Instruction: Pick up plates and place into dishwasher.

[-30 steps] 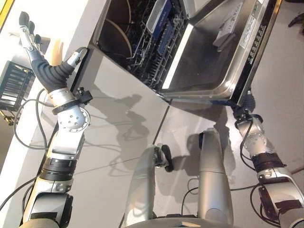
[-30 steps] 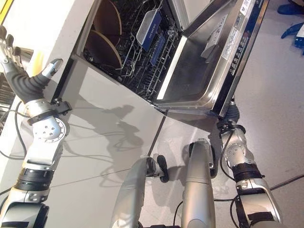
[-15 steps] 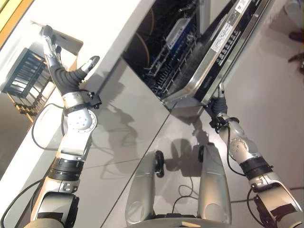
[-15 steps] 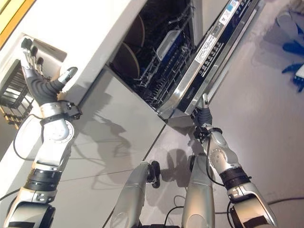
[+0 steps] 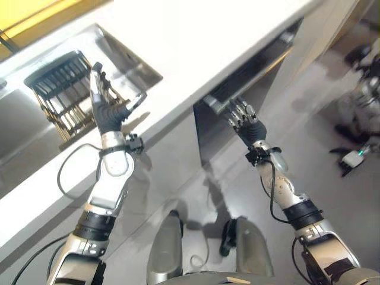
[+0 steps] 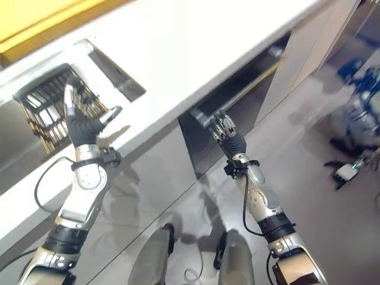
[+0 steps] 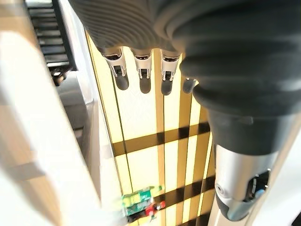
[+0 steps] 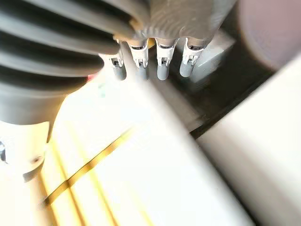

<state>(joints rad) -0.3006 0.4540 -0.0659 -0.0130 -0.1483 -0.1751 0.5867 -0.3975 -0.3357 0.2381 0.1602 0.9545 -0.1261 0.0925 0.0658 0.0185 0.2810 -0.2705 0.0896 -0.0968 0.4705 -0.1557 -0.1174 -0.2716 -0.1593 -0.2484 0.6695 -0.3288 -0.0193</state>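
Observation:
The dishwasher door point(image 6: 261, 95) stands nearly shut under the white counter point(image 5: 196, 41), with a dark gap along its top. My right hand point(image 5: 243, 119) is open, its straight fingers point(image 8: 160, 66) up against the door's corner by that gap. My left hand point(image 5: 107, 113) is raised and open over the counter's front edge, next to the sink point(image 5: 127, 59); its fingers point(image 7: 141, 80) are straight and hold nothing.
A black wire dish rack point(image 5: 62, 89) sits in the sink just beyond my left hand. Grey cabinet fronts point(image 5: 160, 160) run below the counter. At the far right, some equipment point(image 5: 356, 157) lies on the floor.
The view has swung up to the counter. The dishwasher door has gone from wide open to nearly shut, and my right hand rose with it. My left hand stays raised by the sink.

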